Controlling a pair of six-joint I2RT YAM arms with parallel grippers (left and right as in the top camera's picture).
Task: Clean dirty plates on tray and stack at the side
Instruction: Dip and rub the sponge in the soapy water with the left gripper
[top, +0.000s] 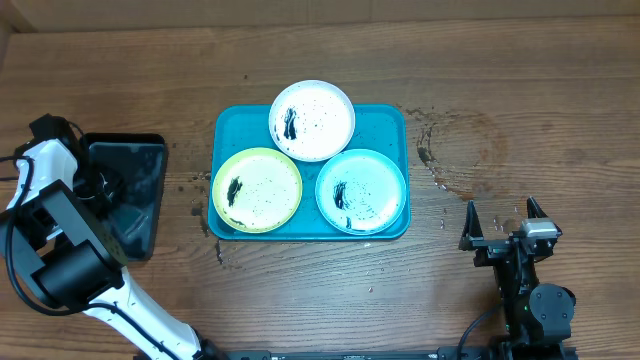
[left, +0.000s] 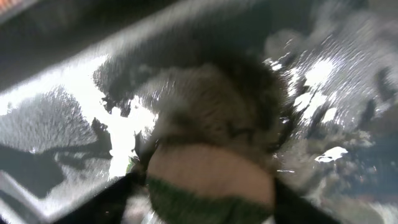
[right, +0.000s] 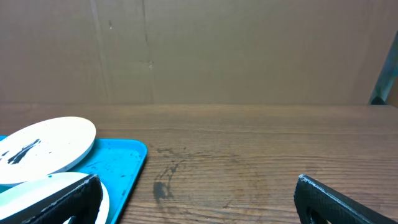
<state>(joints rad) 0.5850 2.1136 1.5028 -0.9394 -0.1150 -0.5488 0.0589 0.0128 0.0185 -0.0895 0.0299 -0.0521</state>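
Three smeared plates sit on the turquoise tray (top: 385, 120): white (top: 312, 120) at the back, yellow-green (top: 257, 189) front left, pale aqua (top: 361, 190) front right. My left gripper (left: 208, 205) is down over the black tray (top: 140, 160) at the left. A tan sponge with a green layer (left: 211, 180) fills the gap between its fingers, and the view is blurred. My right gripper (top: 505, 215) stands open over bare wood right of the tray, holding nothing. The right wrist view shows the white plate (right: 43, 146), the aqua plate's rim (right: 37, 186) and the tray's corner (right: 124, 162).
The black tray's bottom (left: 62, 124) is wet and glossy. Dark stains and specks mark the wood (top: 440, 150) right of the turquoise tray. A brown wall (right: 199, 50) stands behind the table.
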